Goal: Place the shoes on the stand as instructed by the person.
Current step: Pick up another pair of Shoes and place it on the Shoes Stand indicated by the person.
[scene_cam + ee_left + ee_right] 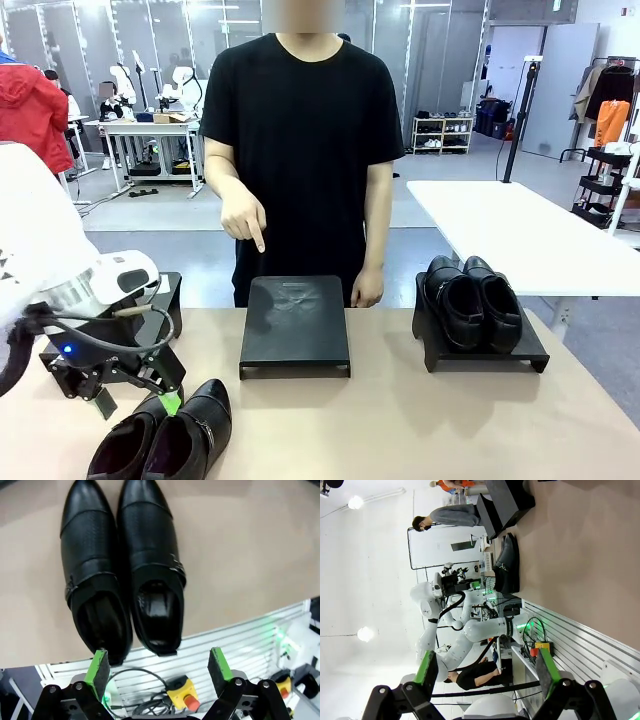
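Observation:
A pair of glossy black shoes [165,440] with small metal strap ornaments lies at the table's front left, toes pointing away from me. Just above their heels, my left gripper [138,404] hangs open. In the left wrist view these shoes [122,570] lie beyond my open gripper [159,665], nothing between its pads. A plain pair [472,300] rests on the right stand [485,355]. The person [300,130] points a finger [258,240] down at the middle black stand [295,325]. My right gripper [486,672] is open and empty, off the table's side, with the strapped shoes [507,565] far ahead.
A third black stand [165,295] sits behind my left gripper. A white table [520,230] stands at the back right. An emergency-stop box [182,697] and cables lie below the table's edge. Bare tabletop stretches between the middle and right stands.

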`<control>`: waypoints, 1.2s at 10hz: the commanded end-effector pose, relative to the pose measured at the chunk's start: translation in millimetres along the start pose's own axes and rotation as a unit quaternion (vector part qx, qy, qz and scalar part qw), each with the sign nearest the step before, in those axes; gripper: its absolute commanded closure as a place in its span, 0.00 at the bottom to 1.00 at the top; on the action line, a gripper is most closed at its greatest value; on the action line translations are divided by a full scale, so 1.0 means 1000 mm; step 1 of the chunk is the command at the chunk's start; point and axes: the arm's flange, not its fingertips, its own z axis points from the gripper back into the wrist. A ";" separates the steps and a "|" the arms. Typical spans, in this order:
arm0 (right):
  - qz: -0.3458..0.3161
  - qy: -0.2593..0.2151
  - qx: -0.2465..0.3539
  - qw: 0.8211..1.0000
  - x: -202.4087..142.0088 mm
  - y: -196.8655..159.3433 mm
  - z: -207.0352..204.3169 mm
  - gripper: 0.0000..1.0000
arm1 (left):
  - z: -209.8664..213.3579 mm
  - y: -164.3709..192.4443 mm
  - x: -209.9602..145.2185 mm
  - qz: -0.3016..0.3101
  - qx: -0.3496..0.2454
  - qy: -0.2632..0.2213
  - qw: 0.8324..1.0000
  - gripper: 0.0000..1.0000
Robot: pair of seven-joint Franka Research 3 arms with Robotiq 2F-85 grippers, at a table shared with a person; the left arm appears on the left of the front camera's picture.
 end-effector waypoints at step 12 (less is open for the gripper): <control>0.003 0.004 0.004 1.000 -0.003 0.000 0.001 0.00 | -0.102 0.036 -0.014 0.024 0.041 0.052 0.997 0.00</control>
